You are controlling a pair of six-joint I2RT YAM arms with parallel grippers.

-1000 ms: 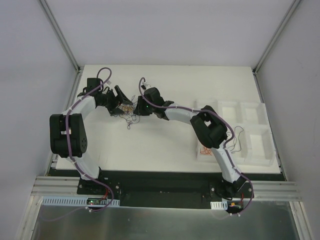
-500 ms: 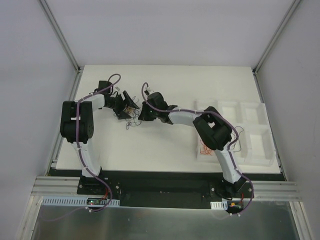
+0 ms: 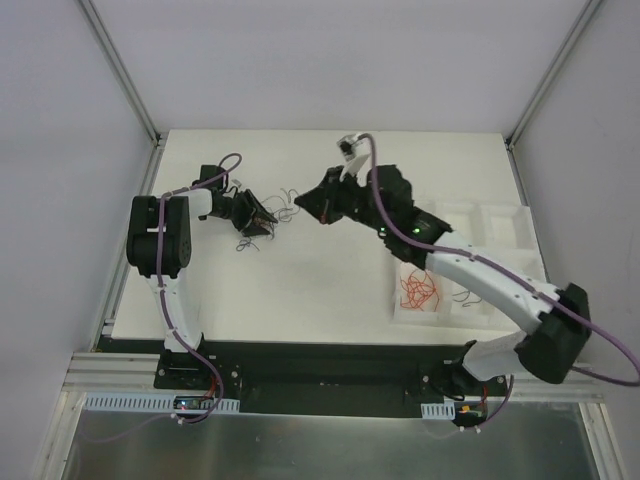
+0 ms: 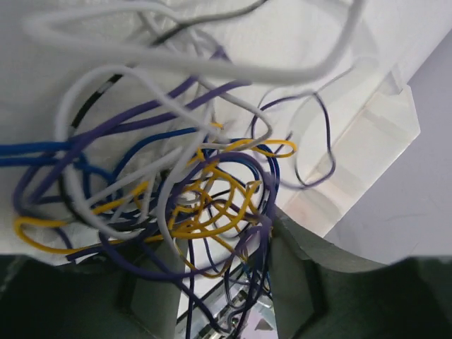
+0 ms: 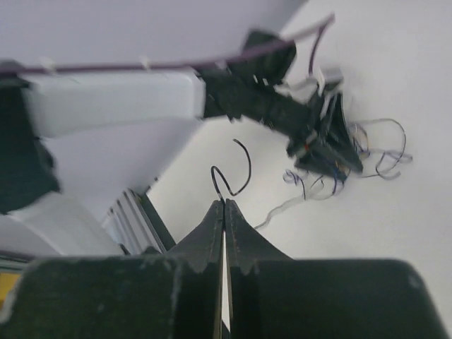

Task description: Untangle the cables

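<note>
The right arm has swung its elbow out and away from the tray, and the right gripper (image 5: 224, 205) has drawn back from the tangle it was working beside a second ago. The left gripper (image 4: 224, 281) has stayed on the heap.

The right gripper's fingers are pressed together at the tips, pinching a thin black strand (image 5: 248, 168) that curls up just past them. Farther ahead of those tips, well apart from them, lies the main tangle of cables (image 4: 205, 205), on the white table (image 3: 330, 290).

In the left wrist view, that tangle of yellow, blue, purple, white and black wires sits right at the left gripper's fingers (image 4: 296, 282) and spreads forward from them. The fingers stand apart, with several strands running down through the gap. I cannot tell whether they press on those strands.

Behind the right gripper, under its forearm, is the white tray (image 3: 500, 230). A loose bunch of orange-red strands (image 3: 420, 292) lies in the tray's near-left compartment.
</note>
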